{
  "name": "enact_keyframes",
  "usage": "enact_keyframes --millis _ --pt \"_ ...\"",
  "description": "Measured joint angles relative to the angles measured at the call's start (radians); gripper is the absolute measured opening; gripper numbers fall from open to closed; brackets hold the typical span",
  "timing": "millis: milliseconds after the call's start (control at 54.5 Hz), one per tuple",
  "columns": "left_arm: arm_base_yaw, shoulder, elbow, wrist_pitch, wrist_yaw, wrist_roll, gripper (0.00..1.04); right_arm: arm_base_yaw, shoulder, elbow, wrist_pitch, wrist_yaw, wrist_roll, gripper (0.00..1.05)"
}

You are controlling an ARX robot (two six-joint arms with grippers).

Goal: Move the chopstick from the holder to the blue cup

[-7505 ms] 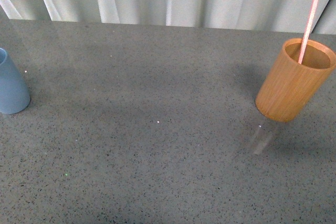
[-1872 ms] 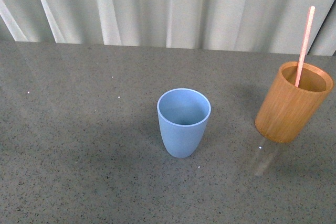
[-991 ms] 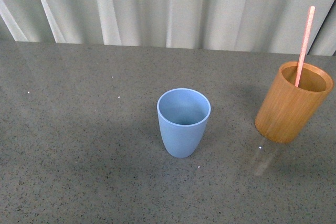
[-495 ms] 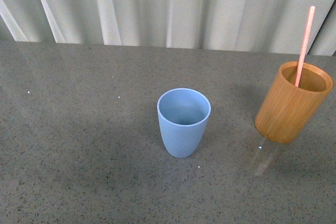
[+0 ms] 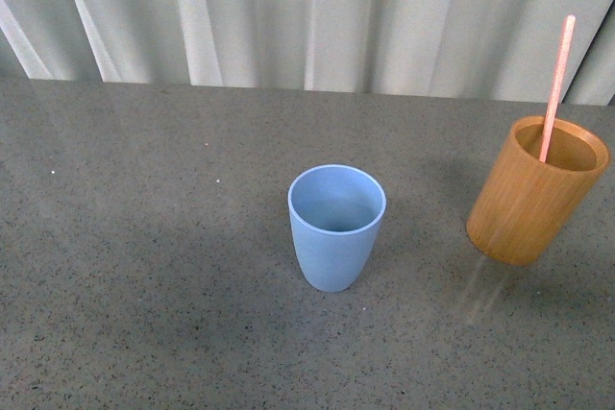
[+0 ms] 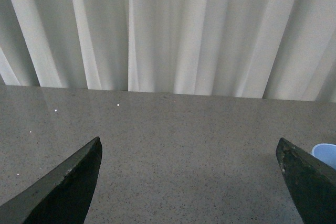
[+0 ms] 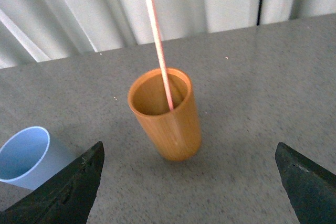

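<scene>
**Chopstick in holder, both end effectors open and empty**

The pink chopstick stands in the wooden holder, its lower end inside and its top leaning toward 1 o'clock, well above the rim. The holder sits on the grey tabletop at about 3 o'clock from the blue cup, near it but not touching. The cup is upright and looks empty. A pale curtain hangs behind.

In the left wrist view, the left end effector is spread wide with nothing between its fingers, and faces bare tabletop with the cup's rim at the edge of the view. The right end effector is just as wide and empty. It is pointed at the holder, with the chopstick between its fingers' lines of travel but not touched.

The chopstick is probably light, stiff and smooth, so it may slip or swivel in a loose pinch. The best hold seems to be on the bare shaft above the rim, lifting straight up along its lean so it doesn't drag the holder over.

No brand, label or writing can be seen on anything.
</scene>
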Motion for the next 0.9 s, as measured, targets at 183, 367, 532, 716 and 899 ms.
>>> enact_keyframes --millis 183,367,532,716,899 --pt "0.000 0.000 0.000 0.000 0.000 0.000 0.98 0.049 0.330 0.097 0.219 0.020 -0.056 0.95" --pt "0.000 0.000 0.000 0.000 0.000 0.000 0.98 0.063 0.555 0.214 0.264 0.068 -0.145 0.95" --pt "0.000 0.000 0.000 0.000 0.000 0.000 0.98 0.059 0.666 0.320 0.286 0.109 -0.220 0.95" --pt "0.000 0.000 0.000 0.000 0.000 0.000 0.98 0.050 0.752 0.381 0.317 0.113 -0.216 0.95" --pt "0.000 0.000 0.000 0.000 0.000 0.000 0.98 0.051 0.844 0.459 0.357 0.098 -0.181 0.95"
